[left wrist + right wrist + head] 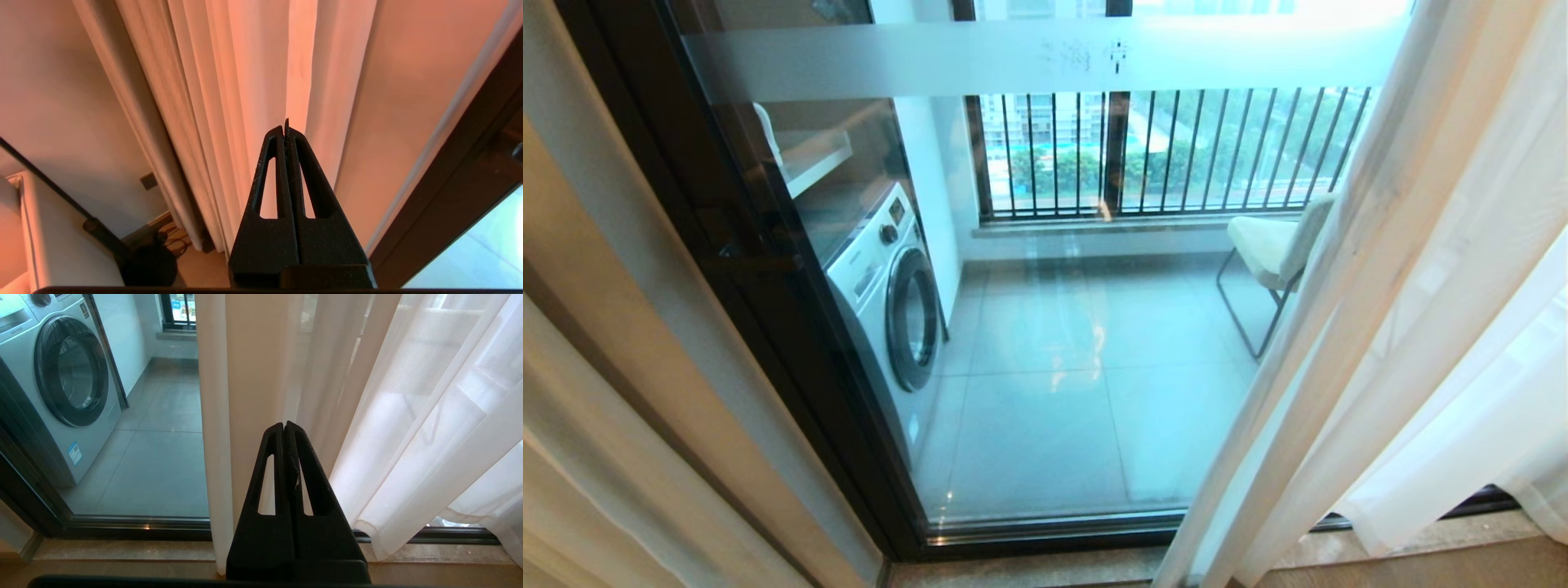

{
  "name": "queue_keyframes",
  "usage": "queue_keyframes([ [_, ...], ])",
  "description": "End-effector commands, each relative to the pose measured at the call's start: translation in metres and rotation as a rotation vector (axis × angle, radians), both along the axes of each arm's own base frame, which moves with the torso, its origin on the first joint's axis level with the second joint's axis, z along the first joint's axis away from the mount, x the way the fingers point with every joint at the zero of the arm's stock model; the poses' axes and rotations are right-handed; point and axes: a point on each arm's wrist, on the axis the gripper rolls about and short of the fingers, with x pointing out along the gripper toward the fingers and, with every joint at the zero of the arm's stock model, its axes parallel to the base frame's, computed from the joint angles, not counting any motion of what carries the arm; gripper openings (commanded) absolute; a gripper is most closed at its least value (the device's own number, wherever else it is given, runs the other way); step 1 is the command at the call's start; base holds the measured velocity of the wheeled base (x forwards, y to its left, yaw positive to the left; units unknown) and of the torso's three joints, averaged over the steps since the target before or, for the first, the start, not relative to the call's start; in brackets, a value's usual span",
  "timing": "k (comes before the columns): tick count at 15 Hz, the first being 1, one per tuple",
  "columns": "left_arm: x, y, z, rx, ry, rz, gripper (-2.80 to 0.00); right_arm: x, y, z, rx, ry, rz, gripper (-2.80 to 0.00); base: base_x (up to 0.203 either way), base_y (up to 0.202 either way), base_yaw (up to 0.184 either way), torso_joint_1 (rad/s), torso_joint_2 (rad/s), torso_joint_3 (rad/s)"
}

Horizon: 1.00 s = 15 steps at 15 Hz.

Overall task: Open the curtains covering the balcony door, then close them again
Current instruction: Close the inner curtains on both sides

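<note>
At lower centre of the left wrist view, the black left gripper [286,127] is clenched on nothing, its tips before pale gathered drapes [229,102]. Lower centre of the right wrist view, the black right gripper [284,426] is likewise clenched and empty, facing the sheer white folded curtains [408,428]. Across the head view these curtains hang bunched at right, leaving the dark-framed glass balcony door [792,343] uncovered, a white washing machine [890,294] behind it.

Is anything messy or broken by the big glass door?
Nothing looks broken or spilled. The sheer curtains are bunched to the right, leaving the balcony door glass uncovered. The washing machine and chair outside stand upright.
</note>
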Motion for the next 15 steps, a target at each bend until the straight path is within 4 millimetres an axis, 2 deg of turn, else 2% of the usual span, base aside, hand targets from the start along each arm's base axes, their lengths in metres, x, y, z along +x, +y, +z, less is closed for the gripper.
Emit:
queue_keyframes([
  [1,0.002,0.001,-0.006,-0.011,0.021,0.008,-2.8,0.0,0.0,0.0,-0.001,0.001,0.001,-2.8,0.0,0.0,0.0,0.0,0.0,0.0],
  [5,0.002,0.001,-0.013,-0.01,0.019,0.011,-2.8,0.0,0.0,0.0,-0.001,0.001,0.001,-2.8,0.0,0.0,0.0,0.0,0.0,0.0],
  [9,-0.01,-0.003,-0.031,-0.025,0.032,0.024,-2.8,0.0,0.0,0.0,-0.001,0.001,0.001,-2.8,0.0,0.0,0.0,0.0,0.0,0.0],
  [11,-0.015,0.005,-0.038,-0.041,0.042,0.077,-2.8,0.0,0.0,0.0,-0.001,0.001,0.001,-2.8,0.0,0.0,0.0,0.0,0.0,0.0],
  [15,-0.018,0.023,-0.059,-0.079,0.038,0.057,-2.8,0.0,0.0,0.0,-0.001,0.001,0.001,-2.8,0.0,0.0,0.0,0.0,0.0,0.0],
])
